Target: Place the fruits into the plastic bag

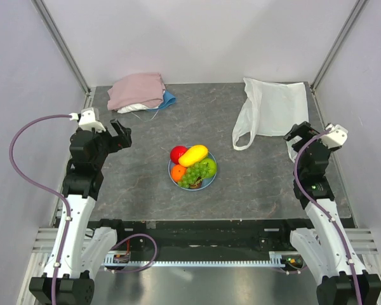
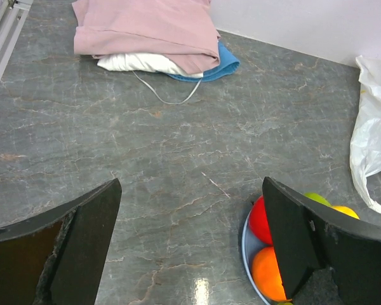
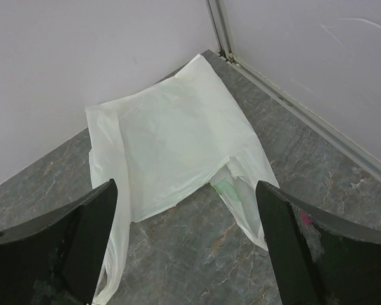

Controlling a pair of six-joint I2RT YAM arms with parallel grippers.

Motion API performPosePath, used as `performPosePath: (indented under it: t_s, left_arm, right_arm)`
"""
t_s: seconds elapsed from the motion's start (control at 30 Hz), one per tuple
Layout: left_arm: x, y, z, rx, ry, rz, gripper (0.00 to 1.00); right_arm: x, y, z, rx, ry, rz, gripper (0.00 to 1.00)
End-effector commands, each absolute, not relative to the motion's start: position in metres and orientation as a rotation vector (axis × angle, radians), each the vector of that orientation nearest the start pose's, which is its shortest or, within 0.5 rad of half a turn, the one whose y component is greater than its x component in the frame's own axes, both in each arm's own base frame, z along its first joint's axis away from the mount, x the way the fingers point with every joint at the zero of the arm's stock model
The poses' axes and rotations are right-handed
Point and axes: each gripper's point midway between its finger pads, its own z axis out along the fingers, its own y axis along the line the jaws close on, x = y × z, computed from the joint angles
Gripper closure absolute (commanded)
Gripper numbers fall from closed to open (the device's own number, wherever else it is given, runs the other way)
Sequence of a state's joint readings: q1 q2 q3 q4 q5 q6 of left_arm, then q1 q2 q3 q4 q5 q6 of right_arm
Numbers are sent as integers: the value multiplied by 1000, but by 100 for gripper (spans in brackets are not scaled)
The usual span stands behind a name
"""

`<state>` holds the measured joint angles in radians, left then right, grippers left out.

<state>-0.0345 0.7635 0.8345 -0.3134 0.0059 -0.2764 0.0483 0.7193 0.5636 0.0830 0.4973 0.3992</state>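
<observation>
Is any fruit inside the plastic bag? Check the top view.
No, the fruits sit piled on the plate, and the plastic bag lies flat apart.

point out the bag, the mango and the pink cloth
bag (image 3: 171, 146), right wrist view, middle of its flat white body
mango (image 1: 193, 155), top view, middle of its yellow skin
pink cloth (image 2: 146, 28), left wrist view, middle of the top fold
</observation>
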Motion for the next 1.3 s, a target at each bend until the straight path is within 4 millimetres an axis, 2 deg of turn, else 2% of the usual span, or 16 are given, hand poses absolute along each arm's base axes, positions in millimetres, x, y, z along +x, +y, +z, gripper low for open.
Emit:
performPosePath:
  t_s: [0.0, 0.17, 0.23, 0.27, 0.3, 0.43, 0.5, 0.63, 0.7, 0.73, 0.8, 0.83, 0.93, 1.13, 1.27]
  left_arm:
    - [297, -19, 294, -154, 1759, -180, 1]
    - [296, -18, 292, -143, 1761, -169, 1]
    - [297, -22, 289, -118, 1768, -186, 1]
    - [298, -25, 288, -93, 1774, -188, 1]
    - [299, -29, 287, -70, 1779, -209, 1]
    - [302, -33, 282, -49, 1800, -222, 1]
    - [302, -35, 279, -35, 1808, -229, 1]
    - [299, -39, 278, -3, 1805, -244, 1]
    - [297, -38, 278, -6, 1801, -242, 1]
    - [297, -39, 275, -8, 1809, -246, 1]
    - [296, -41, 275, -1, 1806, -260, 1]
    - [296, -42, 275, 1, 1808, -265, 1]
    - [294, -43, 277, 1, 1802, -270, 1]
    - [293, -44, 277, -1, 1799, -281, 1]
    - [291, -45, 278, 2, 1793, -290, 1]
  right_arm:
    - [314, -49, 269, 643, 1488, -23, 2]
    - [323, -43, 263, 632, 1535, 6, 2]
    - [326, -39, 266, 626, 1544, 22, 2]
    - [329, -35, 263, 622, 1565, 40, 2]
    - [331, -33, 269, 620, 1561, 57, 2]
    - [341, -17, 273, 627, 1580, 171, 2]
    - [349, -7, 265, 636, 1611, 235, 2]
    - [364, 3, 237, 690, 1701, 353, 2]
    - [375, -1, 216, 740, 1747, 397, 2]
    - [378, -2, 211, 782, 1755, 460, 2]
    - [385, 0, 189, 822, 1788, 541, 2]
    - [388, -4, 177, 896, 1795, 606, 3]
    - [398, -9, 163, 977, 1746, 704, 7]
    - [408, -14, 133, 1107, 1698, 739, 15]
    - [413, -19, 111, 1191, 1664, 740, 24]
